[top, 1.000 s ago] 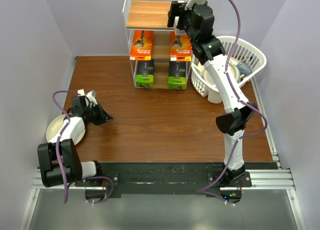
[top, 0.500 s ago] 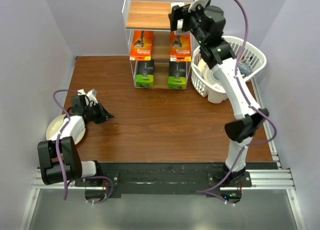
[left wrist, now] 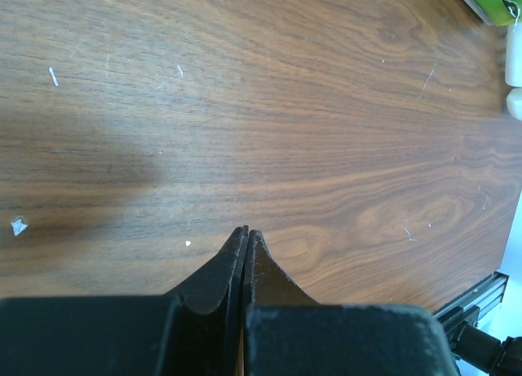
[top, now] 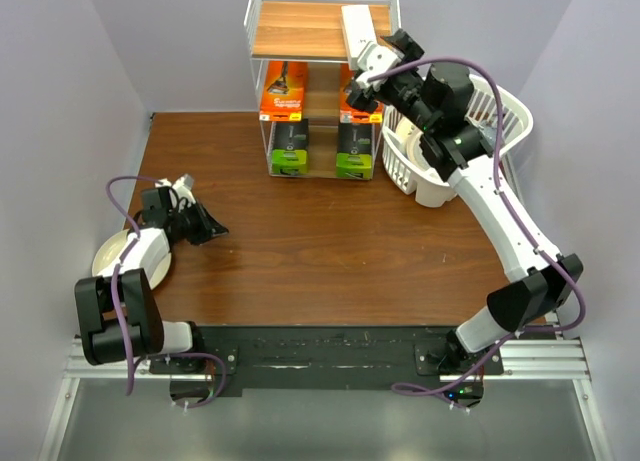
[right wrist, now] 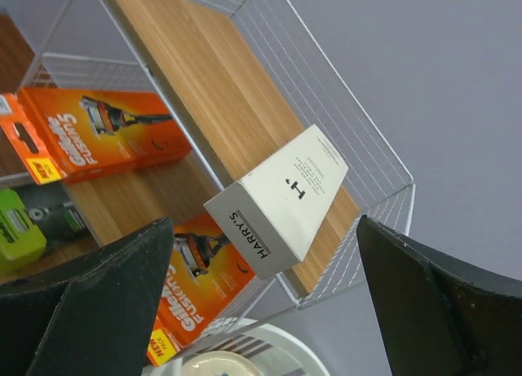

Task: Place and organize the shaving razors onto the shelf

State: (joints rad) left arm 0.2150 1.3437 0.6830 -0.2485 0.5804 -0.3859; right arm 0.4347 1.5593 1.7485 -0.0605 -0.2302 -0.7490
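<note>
The overhead view takes in the whole shelf (top: 300, 29): a thin white wire frame with three light wooden boards, standing at the far edge of the dark wood-grain counter (left wrist: 285, 107). The right wrist view adds what that view cannot. The long slim white box (right wrist: 285, 196) is matte card with "HARRY'S" printed on its square near end. It lies flat on the right end of the shelf's top board, and its near end juts past the board's front wire.

The right hand (right wrist: 261, 223) is in front of the shelf's top tier, on the right. Its broad black fingers (right wrist: 90, 303) are spread wide to either side of the box's end, and neither one touches it.

On the shelf's middle board two glossy orange boxes lie side by side. On the bottom board are two black boxes (top: 289, 146), their lime-green ends facing out.

The left wrist view shows mostly scuffed counter and a lime corner at its top right edge. The left hand (left wrist: 245, 239) has its tapered black tips pressed together with nothing between them, low over the counter, well to the front-left of the shelf.

A white slotted basket (top: 505, 106) stands just to the right of the shelf. A round cream plate (top: 112, 263) lies far to the shelf's front-left.
</note>
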